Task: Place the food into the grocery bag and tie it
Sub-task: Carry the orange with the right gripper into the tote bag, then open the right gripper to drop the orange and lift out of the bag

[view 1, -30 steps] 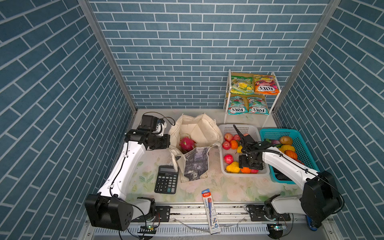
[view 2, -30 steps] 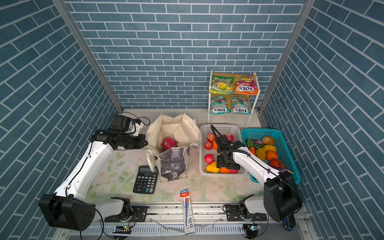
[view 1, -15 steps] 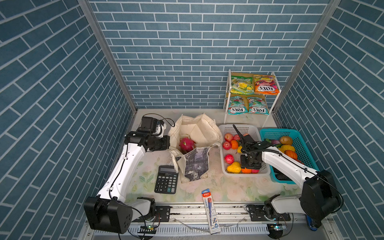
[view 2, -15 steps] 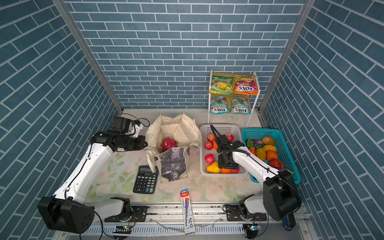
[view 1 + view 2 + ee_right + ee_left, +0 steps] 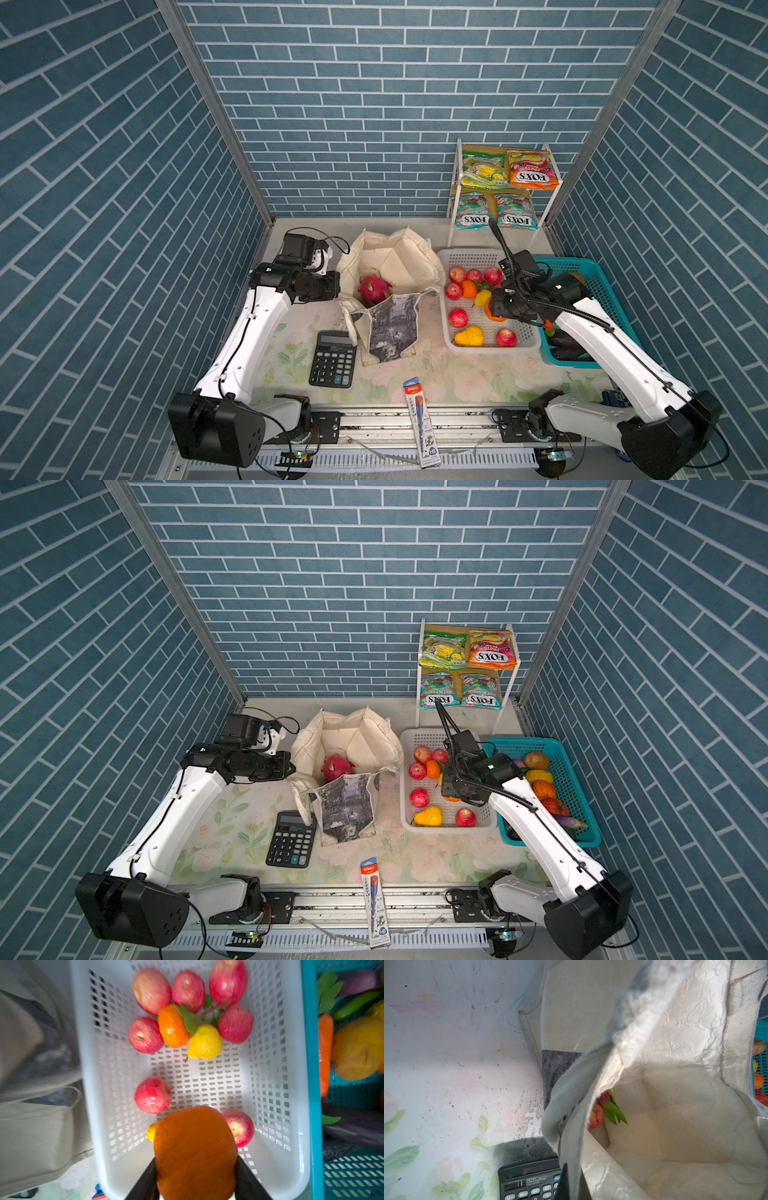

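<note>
The cream grocery bag point(image 5: 395, 257) point(image 5: 357, 737) stands open in the middle of the table. A pink dragon fruit point(image 5: 372, 289) point(image 5: 336, 767) point(image 5: 596, 1118) lies inside it. My left gripper point(image 5: 334, 286) point(image 5: 574, 1182) is shut on the bag's left rim, and cloth runs between its black fingers. Over the white basket point(image 5: 469, 253) point(image 5: 270, 1178), my right gripper point(image 5: 496, 309) point(image 5: 195, 1180) is shut on an orange point(image 5: 195, 1151) point(image 5: 451, 799). Apples, another orange point(image 5: 172, 1026) and yellow fruit lie below in the basket. FOX'S candy packets point(image 5: 509, 170) sit on the back rack.
A teal basket point(image 5: 598, 282) with vegetables stands right of the white one. A black calculator point(image 5: 332, 365) lies in front of the bag, touching its strap side. A blue pencil pack point(image 5: 419, 419) lies at the front edge. Brick walls enclose three sides.
My right gripper has lifted the orange off the white basket's floor. The left arm still holds the bag's rim in the same place.
</note>
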Robot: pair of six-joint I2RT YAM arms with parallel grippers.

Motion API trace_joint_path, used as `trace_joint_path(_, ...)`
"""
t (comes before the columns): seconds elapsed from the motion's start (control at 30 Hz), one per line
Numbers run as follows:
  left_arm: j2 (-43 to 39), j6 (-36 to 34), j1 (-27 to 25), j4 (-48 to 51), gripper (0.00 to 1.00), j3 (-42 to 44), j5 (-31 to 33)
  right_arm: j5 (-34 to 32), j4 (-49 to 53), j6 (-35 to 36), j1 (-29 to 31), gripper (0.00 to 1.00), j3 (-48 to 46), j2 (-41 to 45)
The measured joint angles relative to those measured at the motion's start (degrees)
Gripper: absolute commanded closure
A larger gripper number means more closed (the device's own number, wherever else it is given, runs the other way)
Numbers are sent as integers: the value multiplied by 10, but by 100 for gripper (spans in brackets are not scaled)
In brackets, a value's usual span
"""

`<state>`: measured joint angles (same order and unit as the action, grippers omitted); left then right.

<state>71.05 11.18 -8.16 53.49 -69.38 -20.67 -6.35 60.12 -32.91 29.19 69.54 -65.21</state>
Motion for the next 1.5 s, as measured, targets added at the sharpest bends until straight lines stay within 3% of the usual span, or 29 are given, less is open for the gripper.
trace_joint_path(0.33,0,3,0,-4,100,0,-3,89,-90,4,31,55,134,-11)
trace_joint_path(0.57,0,15,0,-17,100,6,-20,104,-160,15,137,54,282,-174)
trace_joint_path(0.8,-2,21,0,-17,100,7,-24,131,-179,12,177,54,380,-350)
trace_joint_path(1.1,-2,22,0,-15,100,-2,-28,153,-175,7,195,55,397,-472)
trace_joint_path(1.5,0,31,0,-20,100,-1,-37,158,-175,15,217,53,397,-530)
